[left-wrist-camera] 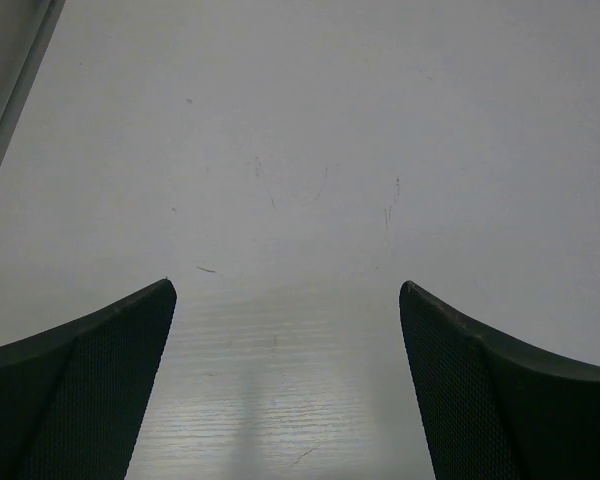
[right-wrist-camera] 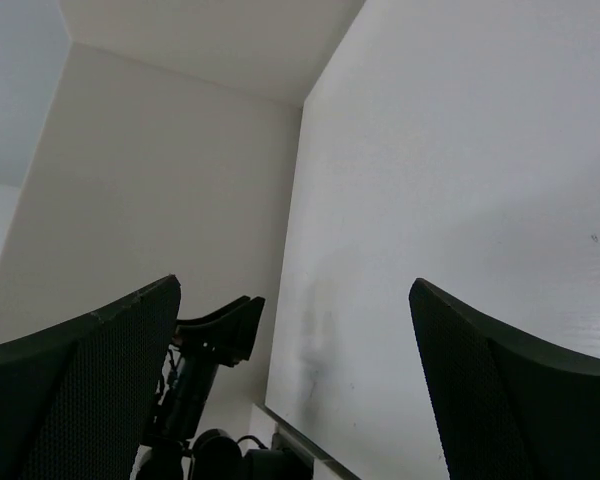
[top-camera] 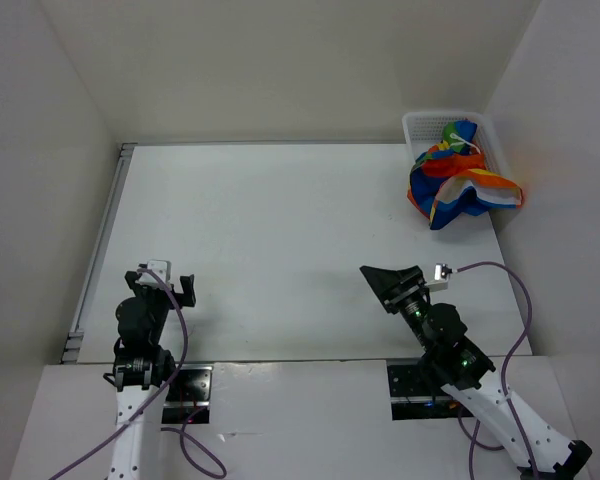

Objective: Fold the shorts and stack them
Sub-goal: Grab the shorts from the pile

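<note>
The rainbow-striped shorts (top-camera: pixel 458 183) lie crumpled at the far right of the table, partly in the white mesh basket (top-camera: pixel 427 124) and spilling over its front edge onto the table. My left gripper (top-camera: pixel 166 283) is open and empty near the front left, low over bare table (left-wrist-camera: pixel 290 290). My right gripper (top-camera: pixel 392 281) is open and empty at the front right, well short of the shorts, turned sideways toward the left arm (right-wrist-camera: pixel 205 370). The shorts show in neither wrist view.
The white table (top-camera: pixel 280 240) is boxed in by white walls at the left, back and right. A metal rail (top-camera: pixel 100 240) runs along the table's left edge. The basket stands in the back right corner.
</note>
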Action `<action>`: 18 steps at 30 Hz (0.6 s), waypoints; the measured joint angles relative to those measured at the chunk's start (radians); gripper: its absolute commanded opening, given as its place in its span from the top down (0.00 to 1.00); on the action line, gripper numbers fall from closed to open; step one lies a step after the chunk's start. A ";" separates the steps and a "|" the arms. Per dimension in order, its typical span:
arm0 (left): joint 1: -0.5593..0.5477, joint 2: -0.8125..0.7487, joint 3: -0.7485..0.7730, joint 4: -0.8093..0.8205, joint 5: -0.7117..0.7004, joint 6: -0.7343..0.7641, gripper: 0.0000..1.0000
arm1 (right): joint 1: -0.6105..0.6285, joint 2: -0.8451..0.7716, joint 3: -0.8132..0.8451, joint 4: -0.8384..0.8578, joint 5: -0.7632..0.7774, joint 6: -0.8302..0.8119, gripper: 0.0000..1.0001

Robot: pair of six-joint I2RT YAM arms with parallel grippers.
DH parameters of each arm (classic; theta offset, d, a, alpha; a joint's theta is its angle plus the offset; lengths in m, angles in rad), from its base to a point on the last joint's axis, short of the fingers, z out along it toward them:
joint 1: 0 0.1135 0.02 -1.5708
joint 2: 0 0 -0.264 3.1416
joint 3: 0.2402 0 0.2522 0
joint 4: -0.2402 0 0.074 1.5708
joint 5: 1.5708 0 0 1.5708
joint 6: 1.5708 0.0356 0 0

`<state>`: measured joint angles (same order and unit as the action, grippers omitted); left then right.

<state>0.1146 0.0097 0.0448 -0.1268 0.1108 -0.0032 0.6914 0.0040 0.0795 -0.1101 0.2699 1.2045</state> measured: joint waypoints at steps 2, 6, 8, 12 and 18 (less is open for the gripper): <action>0.000 0.000 0.000 0.000 0.000 0.000 0.01 | 0.000 0.000 0.001 -0.009 0.010 0.014 0.00; 0.000 0.000 0.000 0.000 0.035 0.000 0.01 | 0.000 0.000 0.011 -0.070 0.028 0.016 0.00; 0.000 0.000 0.000 -0.004 0.125 0.000 0.01 | 0.000 0.000 0.029 -0.059 0.017 -0.090 0.00; 0.000 0.000 0.000 0.027 0.340 0.000 0.01 | 0.000 0.103 0.220 -0.095 0.088 -0.275 0.00; 0.000 -0.001 0.005 0.128 0.417 -0.001 0.01 | -0.007 0.766 0.832 -0.150 0.263 -0.661 0.00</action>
<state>0.1146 0.0086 0.0494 0.0013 0.5282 -0.0040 0.6842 0.7700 0.9112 -0.2604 0.5327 0.5434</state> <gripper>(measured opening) 0.990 1.000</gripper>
